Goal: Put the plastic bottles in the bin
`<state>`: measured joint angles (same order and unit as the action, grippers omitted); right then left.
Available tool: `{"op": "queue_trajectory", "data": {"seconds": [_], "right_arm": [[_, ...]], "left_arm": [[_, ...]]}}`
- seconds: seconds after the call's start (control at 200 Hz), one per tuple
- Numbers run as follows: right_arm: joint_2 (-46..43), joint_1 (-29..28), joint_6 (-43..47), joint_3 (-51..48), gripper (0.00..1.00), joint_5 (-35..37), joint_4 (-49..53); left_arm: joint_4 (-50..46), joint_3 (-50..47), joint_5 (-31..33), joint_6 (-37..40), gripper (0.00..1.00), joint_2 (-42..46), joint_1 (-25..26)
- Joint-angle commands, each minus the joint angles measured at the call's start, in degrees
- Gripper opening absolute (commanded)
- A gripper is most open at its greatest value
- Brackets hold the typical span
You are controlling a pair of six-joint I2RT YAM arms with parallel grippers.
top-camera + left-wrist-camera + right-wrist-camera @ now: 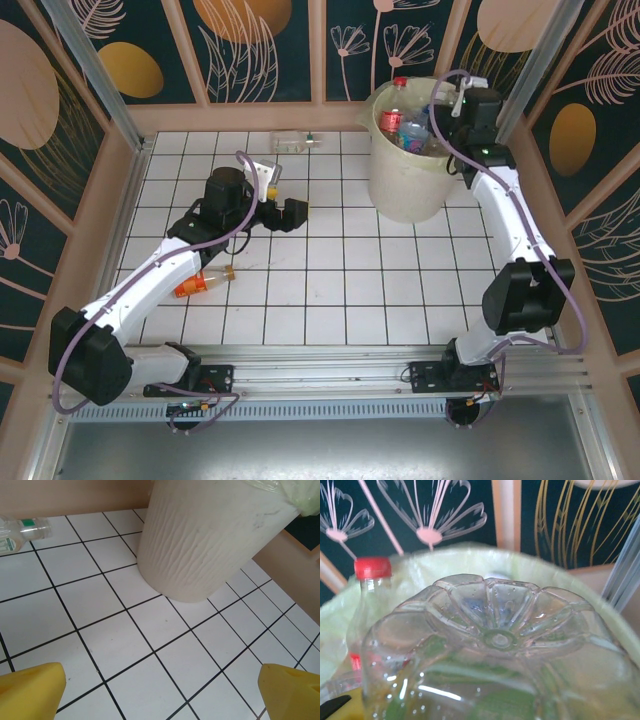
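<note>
1. The held bottle (495, 645) is seen base-first in the right wrist view. Its long axis runs straight away from the camera, and its neck end is hidden.
2. It is hung over the mouth of the bin (405, 190), which stands toward 1 o'clock on the tiled table (330, 290). A red-capped bottle (400, 85) is stood upright inside, at the bin's 11 o'clock rim.
3. The right gripper (447, 108) is placed at the bin's 2 o'clock rim and is partly closed on the held bottle, which covers one of its fingers.
4. A green-labelled bottle (295, 141) is laid on its side at 12 o'clock by the far wall (250, 118), with its axis from 9 to 3. An orange-labelled bottle (203, 284) is laid under the left arm at 8 o'clock, with its axis from 8 to 2.
5. The left gripper (297, 214) is pointed toward 3 o'clock at the bin. It is spread fully, and nothing is held between its yellow fingertips (30, 690).
</note>
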<state>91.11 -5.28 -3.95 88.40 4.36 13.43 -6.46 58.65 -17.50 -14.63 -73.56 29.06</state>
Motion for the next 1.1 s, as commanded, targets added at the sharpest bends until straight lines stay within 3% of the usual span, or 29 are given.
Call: {"op": "queue_trajectory", "data": {"seconds": [0.0, 0.18, 0.32, 0.565, 0.666, 0.771, 0.841, 0.986, 1.091], "right_arm": [[-3.94, -0.15, -1.07, -4.14, 0.52, -5.21, -0.78], [-6.76, -1.18, -0.27, -11.78, 0.63, -4.94, -3.19], [-7.28, -1.14, 0.07, -10.82, 0.77, -4.48, -3.04], [-6.39, -0.71, 1.22, -3.21, 0.81, -4.46, -1.59], [-5.39, -0.40, 1.13, -0.26, 0.76, -5.01, -1.22], [-4.42, 0.04, 0.44, 1.79, 0.65, -6.26, -1.31], [-3.51, 0.58, -0.07, 2.83, 0.57, -7.10, -1.35], [-0.18, 2.17, -0.80, 5.63, 0.47, -7.34, 1.01], [0.93, 3.08, -2.28, 5.54, 0.41, -7.73, 3.03]], "left_arm": [[1.05, -0.54, 0.36, -0.40, 0.99, -0.73, 0.30], [1.88, -1.16, -0.21, -0.92, 0.99, -1.28, 0.30], [1.98, -1.00, -0.77, -1.27, 0.99, -1.70, 0.34], [2.68, -1.46, -1.13, -1.91, 0.99, -1.59, 0.30], [2.38, -1.35, -0.51, -1.88, 0.99, -1.72, 0.30], [0.88, -0.92, 2.25, -2.15, 0.99, -1.62, 0.30], [-3.08, 0.44, 8.60, -3.00, 0.99, -1.73, 0.30], [-17.66, 4.45, 27.99, -6.42, 0.99, -3.15, 0.06], [-22.35, 2.78, 30.08, -9.80, 0.99, -1.97, -0.88]]}}
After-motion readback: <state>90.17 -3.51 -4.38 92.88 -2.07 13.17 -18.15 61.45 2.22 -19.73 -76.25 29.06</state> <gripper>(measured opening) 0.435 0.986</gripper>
